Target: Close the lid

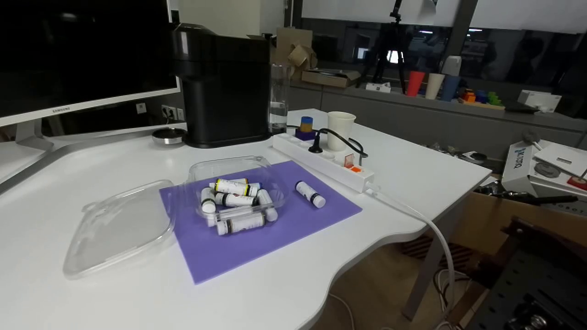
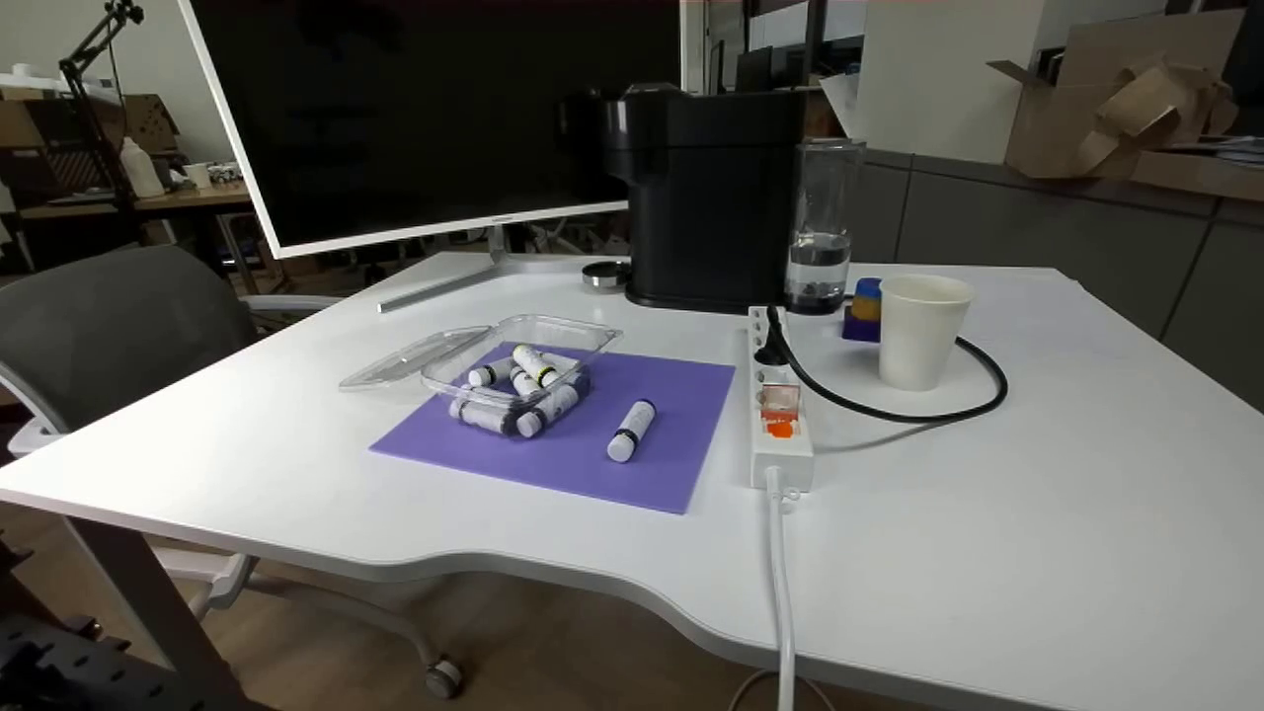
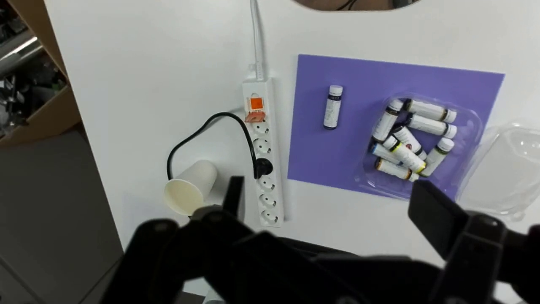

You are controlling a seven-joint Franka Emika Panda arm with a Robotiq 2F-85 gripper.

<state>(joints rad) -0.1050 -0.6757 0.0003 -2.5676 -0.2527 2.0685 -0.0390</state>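
Note:
The lid [image 1: 124, 224] is a clear shallow plastic cover, lying open beside the clear tub [image 1: 277, 183]. In an exterior view the lid [image 2: 420, 357] slopes from the tub's rim down to the table; it looks joined to the tub along that side. The tub stands on the purple mat [image 1: 220, 261] and holds several small white-labelled vials [image 1: 240, 223]. In the wrist view the lid [image 3: 504, 169] is at the right edge, partly cut off. My gripper [image 3: 329, 185] is open and empty, above the table, with its fingers far apart. It is outside both exterior views.
One loose vial [image 3: 333, 107] lies on the mat. A white power strip [image 3: 270, 169] with a black cable stands beside the mat, near a paper cup [image 3: 190, 188]. A black machine [image 1: 224, 87], a glass cylinder [image 1: 278, 98] and a monitor [image 1: 82, 55] stand behind.

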